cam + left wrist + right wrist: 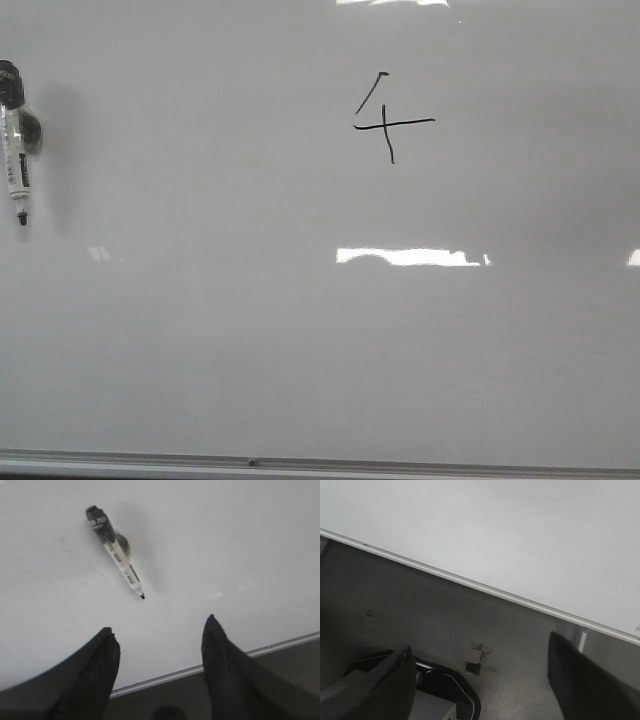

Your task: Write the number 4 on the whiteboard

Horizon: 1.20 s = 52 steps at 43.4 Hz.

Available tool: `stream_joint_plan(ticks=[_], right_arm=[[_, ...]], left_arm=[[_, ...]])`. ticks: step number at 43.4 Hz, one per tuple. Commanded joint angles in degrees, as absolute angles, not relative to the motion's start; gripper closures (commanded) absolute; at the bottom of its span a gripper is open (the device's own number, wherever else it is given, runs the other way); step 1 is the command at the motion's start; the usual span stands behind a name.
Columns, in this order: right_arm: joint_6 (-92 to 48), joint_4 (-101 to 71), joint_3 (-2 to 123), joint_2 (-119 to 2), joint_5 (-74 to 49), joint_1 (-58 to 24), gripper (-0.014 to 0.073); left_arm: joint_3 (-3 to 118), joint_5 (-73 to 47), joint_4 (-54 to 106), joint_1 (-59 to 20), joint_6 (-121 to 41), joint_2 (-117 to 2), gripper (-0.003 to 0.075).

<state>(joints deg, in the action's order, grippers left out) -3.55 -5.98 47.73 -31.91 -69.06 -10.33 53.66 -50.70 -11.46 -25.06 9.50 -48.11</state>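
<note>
- Filling almost the whole front view: glossy pale whiteboard (200, 340), catching bright reflections, ending in a grey metal frame along its lower edge.
- Sitting in the upper middle of the board, right of centre: the number 4 (388, 120), thin and black, open at the top, looking complete with all three strokes down.
- Running its longest stroke, the bar, level across the board; leaning the slanted stroke up and to the right; dropping the short stroke nearly straight down through the bar.
- Clinging to the board at the far left, well apart from the digit: marker (16, 140), long axis close to upright, black cap end up, tip pointing down.
- Hovering off the board with nothing held: left pincer (159, 645), partly open, marker lying ahead of it and clear of both fingers.
- Hanging below the frame over the floor (420, 620): right pincer (480, 672), spread and also empty.
- Judging the writing step finished and the marker already parked; probably calling for nothing more than drawing both arms back clear of the board.
</note>
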Motion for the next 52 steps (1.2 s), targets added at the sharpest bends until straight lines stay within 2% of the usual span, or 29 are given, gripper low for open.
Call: stream_joint_plan(ticks=[1,8,12,15,19,26,28,32,52], right_arm=[[-2.41,-5.57,49.55,-29.9,-66.45,-9.97,0.0025],[-2.41,-5.51,49.55,-26.44,-64.43,-9.97,0.0027],[-2.47,-5.51,49.55,-25.41,-63.35,-9.97,0.0081],[-2.53,-5.51,49.55,-25.08,-63.09,-9.97,0.0178],[-2.53,-5.51,49.55,-24.88,-63.09,-9.97,0.0356],[-2.63,-5.51,49.55,-24.88,-63.09,-9.97,0.0624],[-2.63,-5.51,49.55,-24.88,-63.09,-9.97,0.067],[-2.63,-5.51,49.55,-24.88,-63.09,-9.97,0.0662],[-2.63,-5.51,49.55,-24.88,-62.77,-9.97,0.0662]], left_arm=[[55.65,-48.93,-9.41,-26.93,9.5,-45.16,0.0352],[55.65,-48.93,-9.29,-27.28,9.5,-43.38,0.0352],[55.52,-48.93,-9.29,-27.28,9.5,-43.51,0.0353],[55.28,-48.79,-9.29,-27.28,9.5,-43.51,0.0365],[55.28,-48.65,-9.22,-27.28,9.5,-43.51,0.0426],[55.28,-48.21,-9.22,-27.28,9.5,-43.51,0.0604],[55.28,-48.07,-9.22,-27.28,9.5,-43.51,0.065],[55.28,-48.07,-9.22,-27.28,9.5,-43.51,0.0742],[55.28,-48.07,-9.22,-27.28,9.5,-43.51,0.0741]])
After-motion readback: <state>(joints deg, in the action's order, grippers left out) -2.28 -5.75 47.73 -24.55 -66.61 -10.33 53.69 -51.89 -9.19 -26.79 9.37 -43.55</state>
